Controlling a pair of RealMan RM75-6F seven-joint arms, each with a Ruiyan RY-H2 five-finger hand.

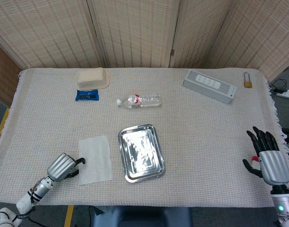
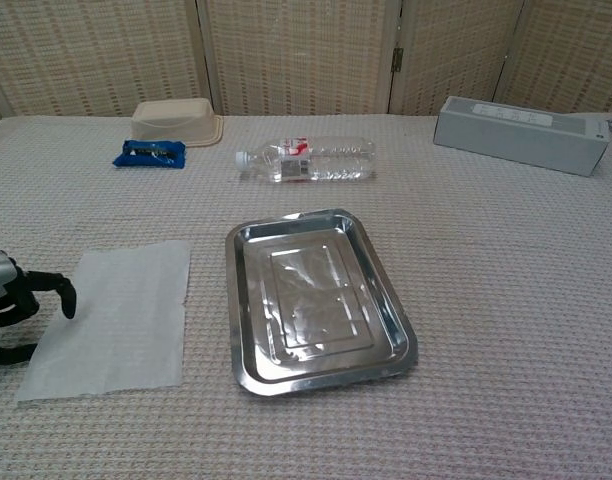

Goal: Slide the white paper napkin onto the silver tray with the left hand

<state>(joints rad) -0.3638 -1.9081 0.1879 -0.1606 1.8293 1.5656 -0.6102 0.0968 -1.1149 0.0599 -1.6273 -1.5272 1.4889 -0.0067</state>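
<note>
The white paper napkin point(image 1: 95, 159) point(image 2: 116, 316) lies flat on the cloth, just left of the silver tray point(image 1: 126, 169) point(image 2: 248, 375). My left hand point(image 1: 63, 167) point(image 2: 11, 300) hovers at the napkin's left edge with its fingers apart and curved, the fingertips over the edge and nothing held. Whether they touch the paper I cannot tell. The tray is empty. My right hand point(image 1: 267, 158) stays at the table's right edge, open with fingers spread, far from both objects.
At the back lie a clear water bottle point(image 1: 139, 100), a blue packet point(image 1: 87, 95), a beige lidded container point(image 1: 93, 78), a grey box point(image 1: 209, 85) and a padlock point(image 1: 248, 81). A woven cloth point(image 1: 206, 137) covers the table.
</note>
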